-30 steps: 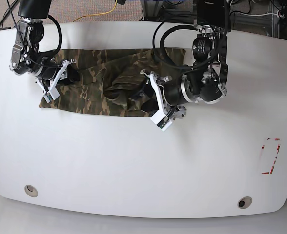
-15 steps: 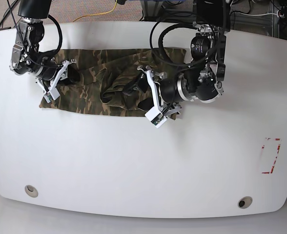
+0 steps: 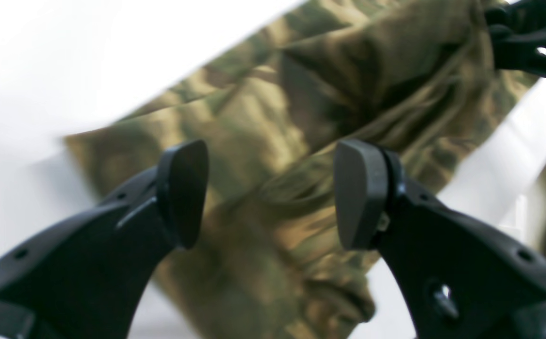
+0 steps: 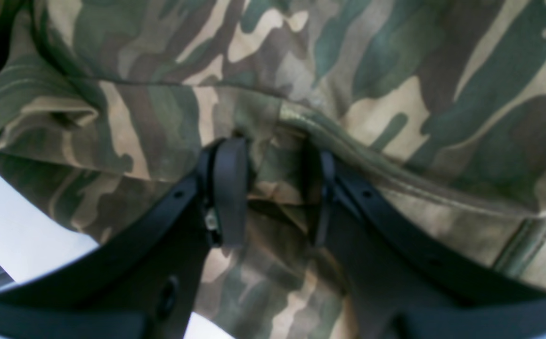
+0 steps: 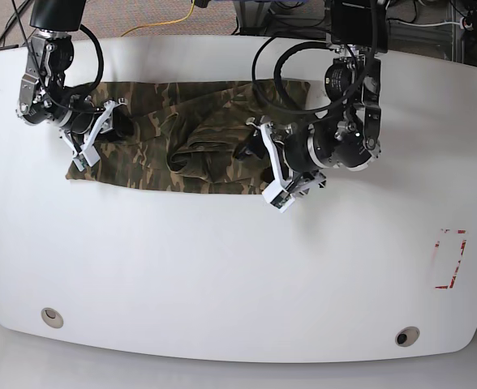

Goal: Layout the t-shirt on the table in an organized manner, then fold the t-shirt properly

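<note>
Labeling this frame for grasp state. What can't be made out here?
- Left wrist view: the t-shirt is motion-blurred, so its folds and edges are unclear. The left pincer is open with nothing between its pads.
- Right wrist view: the right pincer pinches a fold, which hides how many layers it holds.
- Base view: both arms cover parts of the shirt; collar and sleeves cannot be told apart.

No readable text, label or number shows anywhere.
</note>
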